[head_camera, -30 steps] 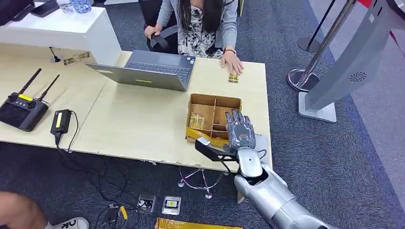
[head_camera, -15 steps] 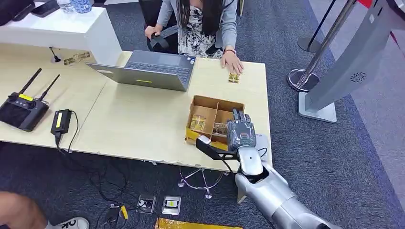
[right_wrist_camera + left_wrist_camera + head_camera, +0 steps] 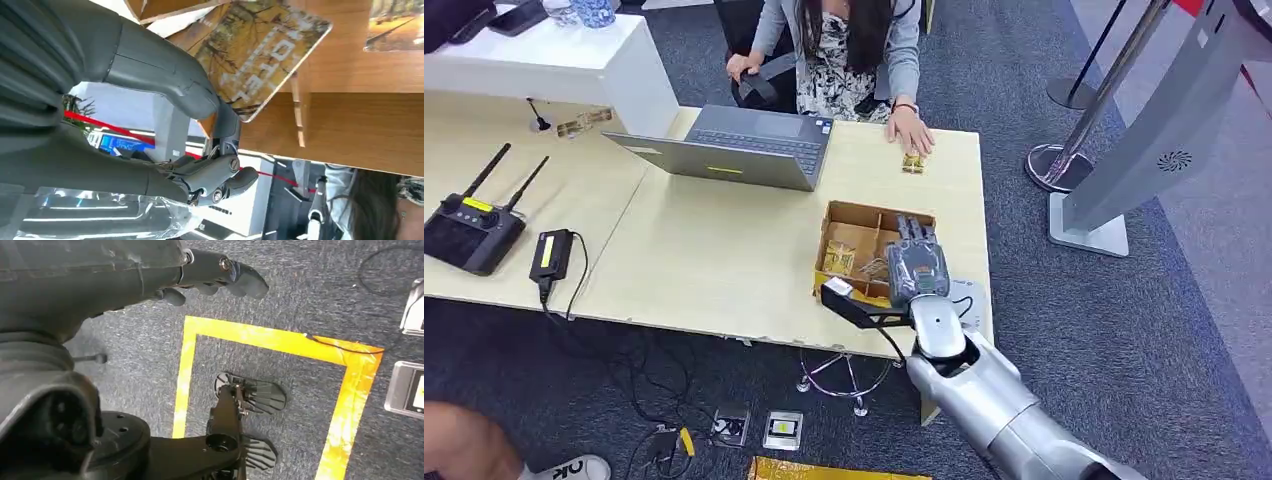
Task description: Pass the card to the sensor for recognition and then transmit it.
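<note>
A brown divided cardboard box (image 3: 856,215) stands near the table's right front corner, with yellow-brown cards (image 3: 837,257) in its compartments. My right hand (image 3: 916,268) reaches down into the box's right side, fingers apart. In the right wrist view a card printed "HOTEL" (image 3: 260,50) leans inside a compartment, and my thumb (image 3: 165,75) lies against its edge while the darker fingers (image 3: 220,180) stay apart from it. A flat white sensor pad (image 3: 969,296) lies on the table just right of the box. My left hand (image 3: 215,275) hangs over the carpet and holds nothing.
A person (image 3: 854,50) sits across the table, one hand by a card (image 3: 912,163) lying on it. A laptop (image 3: 744,148) sits behind the box. A remote controller (image 3: 469,225) and a black charger (image 3: 551,255) lie at the left. A stanchion base (image 3: 1059,165) stands right of the table.
My right hand has moved forward and a little left, from the box's near right corner to inside it. The box has shifted and turned slightly; the person and the other things on the table stay put.
</note>
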`<state>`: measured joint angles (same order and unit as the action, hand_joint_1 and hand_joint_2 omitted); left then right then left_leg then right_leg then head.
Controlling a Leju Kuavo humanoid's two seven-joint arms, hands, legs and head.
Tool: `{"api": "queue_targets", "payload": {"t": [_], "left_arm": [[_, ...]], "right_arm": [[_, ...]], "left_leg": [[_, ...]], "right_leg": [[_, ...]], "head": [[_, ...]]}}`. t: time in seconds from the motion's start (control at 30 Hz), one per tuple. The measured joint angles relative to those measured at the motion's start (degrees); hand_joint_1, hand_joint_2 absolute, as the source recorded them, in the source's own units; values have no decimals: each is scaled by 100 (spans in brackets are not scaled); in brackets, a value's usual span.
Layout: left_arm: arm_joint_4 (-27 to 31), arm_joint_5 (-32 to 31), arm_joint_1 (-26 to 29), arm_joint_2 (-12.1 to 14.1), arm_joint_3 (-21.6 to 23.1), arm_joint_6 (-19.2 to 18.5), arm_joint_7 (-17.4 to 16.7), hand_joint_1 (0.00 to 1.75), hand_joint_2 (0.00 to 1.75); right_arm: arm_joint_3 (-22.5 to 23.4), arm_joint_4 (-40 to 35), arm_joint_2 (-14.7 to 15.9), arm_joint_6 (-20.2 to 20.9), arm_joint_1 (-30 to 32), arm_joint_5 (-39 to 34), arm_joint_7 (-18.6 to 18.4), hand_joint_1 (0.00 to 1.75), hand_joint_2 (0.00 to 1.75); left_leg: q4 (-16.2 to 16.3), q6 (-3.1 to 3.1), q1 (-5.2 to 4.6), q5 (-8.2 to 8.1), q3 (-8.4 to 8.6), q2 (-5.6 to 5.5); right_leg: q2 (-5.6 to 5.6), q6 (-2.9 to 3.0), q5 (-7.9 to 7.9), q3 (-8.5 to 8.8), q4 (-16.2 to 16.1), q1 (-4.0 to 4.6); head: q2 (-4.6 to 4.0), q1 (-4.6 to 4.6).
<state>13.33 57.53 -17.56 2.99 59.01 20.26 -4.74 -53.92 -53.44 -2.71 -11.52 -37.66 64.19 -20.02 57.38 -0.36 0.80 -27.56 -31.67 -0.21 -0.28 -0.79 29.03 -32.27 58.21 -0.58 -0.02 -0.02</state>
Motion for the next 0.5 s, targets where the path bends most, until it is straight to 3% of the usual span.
{"api": "queue_targets", "payload": {"t": [0.5], "left_arm": [[-2, 33, 4, 0, 0, 20, 26, 0, 0]], "right_arm": [[-118, 24, -90, -212, -26, -144, 65, 175, 175]], "left_leg": [[0, 0, 0, 0, 0, 0]], "right_leg": [[-1, 0, 0, 0, 0, 0]], "head": [[0, 0]]}}
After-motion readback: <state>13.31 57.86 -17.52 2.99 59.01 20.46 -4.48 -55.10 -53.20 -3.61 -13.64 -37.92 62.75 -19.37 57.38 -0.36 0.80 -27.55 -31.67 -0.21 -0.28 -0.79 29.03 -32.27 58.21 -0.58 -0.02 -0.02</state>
